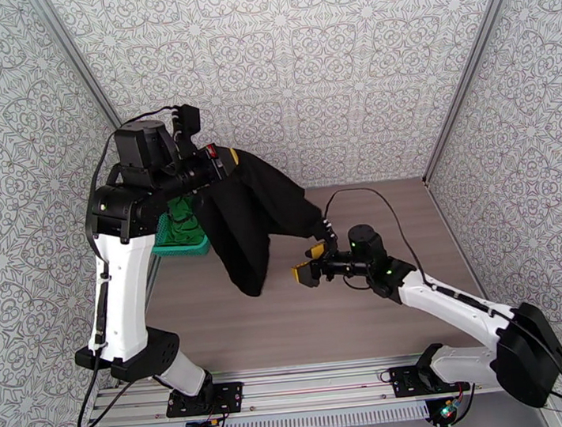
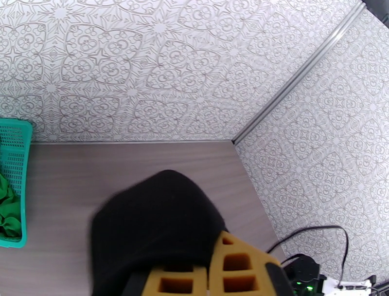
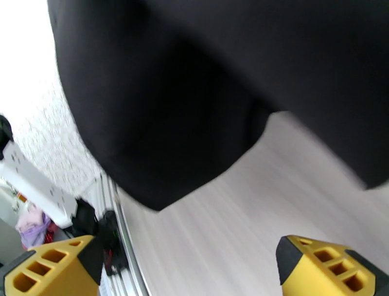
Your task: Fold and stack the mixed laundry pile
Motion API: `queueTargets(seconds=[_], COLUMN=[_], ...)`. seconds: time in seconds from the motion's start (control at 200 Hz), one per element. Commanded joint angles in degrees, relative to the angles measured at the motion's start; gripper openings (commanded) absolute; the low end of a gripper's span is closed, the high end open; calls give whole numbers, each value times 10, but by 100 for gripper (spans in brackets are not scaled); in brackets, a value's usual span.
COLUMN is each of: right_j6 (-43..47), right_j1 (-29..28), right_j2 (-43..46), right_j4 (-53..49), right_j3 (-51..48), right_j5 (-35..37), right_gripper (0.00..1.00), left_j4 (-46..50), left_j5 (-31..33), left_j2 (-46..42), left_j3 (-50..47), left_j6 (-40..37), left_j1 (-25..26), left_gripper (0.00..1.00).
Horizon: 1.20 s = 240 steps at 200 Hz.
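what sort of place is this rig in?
Probably a lab robot cell: patterned wall panels in aluminium posts enclose a wood-look table, with left arm and right arm bolted to a rail.

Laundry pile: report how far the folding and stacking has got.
Done: nothing is folded or stacked yet. In hand: the left tool is shut on the black garment, which hangs above the table; the right tool is open just beside it. Left: the green T-shirt lies in the teal basket, and both pieces need folding and stacking.

One black garment (image 1: pixel 249 213) and one green T-shirt (image 1: pixel 180 225) make two. There is one teal mesh basket (image 1: pixel 180 251).
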State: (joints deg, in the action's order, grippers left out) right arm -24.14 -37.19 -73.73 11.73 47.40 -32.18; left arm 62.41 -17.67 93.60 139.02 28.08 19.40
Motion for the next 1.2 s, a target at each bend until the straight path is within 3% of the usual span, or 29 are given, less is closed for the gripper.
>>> queueTargets(seconds=[0.0, 0.19, 0.34, 0.58, 0.66, 0.825, 1.01, 1.195], right_j6=[-33, -50, -123, -344, -364, -341, -260, -222], right_j1=[-3, -2, -2, -2, -1, 6, 14, 21], right_j2=[-2, -17, -78, -175, -183, -151, -78, -33], right_j4=[73, 75, 106, 397, 438, 406, 286, 202], right_j3=[6, 23, 60, 46, 49, 51, 58, 87], right_j5=[7, -14, -57, -120, -119, -107, -75, -47], right_gripper=[99, 99, 99, 99, 99, 99, 96, 74], left_j4=[-9, -15, -18, -10, -5, 4, 2, 2], left_j5=[14, 11, 13, 16, 17, 20, 16, 12], left_j2=[-19, -18, -19, -21, -24, -41, -74, -110], left_j3=[3, 2, 6, 9, 8, -15, -75, -134], left_j6=[5, 8, 9, 6, 4, -6, -16, -27], left_j1=[10, 18, 20, 19, 20, 20, 20, 21], left_gripper=[0, 0, 0, 0, 0, 0, 0, 0])
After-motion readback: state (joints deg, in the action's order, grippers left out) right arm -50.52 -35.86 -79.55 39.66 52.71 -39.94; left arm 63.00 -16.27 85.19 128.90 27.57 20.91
